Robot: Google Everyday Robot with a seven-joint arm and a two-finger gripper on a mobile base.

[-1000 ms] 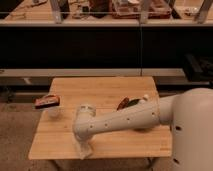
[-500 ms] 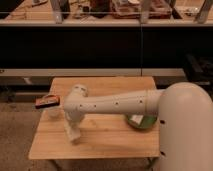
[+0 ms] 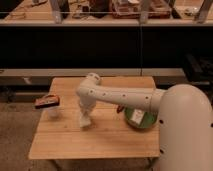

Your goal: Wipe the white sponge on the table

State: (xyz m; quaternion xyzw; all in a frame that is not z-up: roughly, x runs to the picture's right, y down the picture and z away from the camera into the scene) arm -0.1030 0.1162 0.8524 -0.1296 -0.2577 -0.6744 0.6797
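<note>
Reaching from 3 o'clock across the table (image 3: 110,142), the white arm (image 3: 120,97) bends at its elbow and points the gripper (image 3: 85,118) straight down, just toward 9 o'clock of the table's centre. Its fingers are pressed together on the sponge (image 3: 85,123), a pale pad held above the wood at their tips. Containers in the camera view: a green plate (image 3: 144,121) sits at 3 o'clock, half under the arm, with something pale in it that I cannot make out. At 9 o'clock, on the table's edge, an orange-and-dark packet (image 3: 47,101) lies over what looks like a pale cup (image 3: 54,112), contents hidden. The packet's print is too blurred to read. The table is light planked wood on a speckled grey floor (image 3: 15,130); at 12 o'clock a long dark counter (image 3: 100,21) carries clutter
</note>
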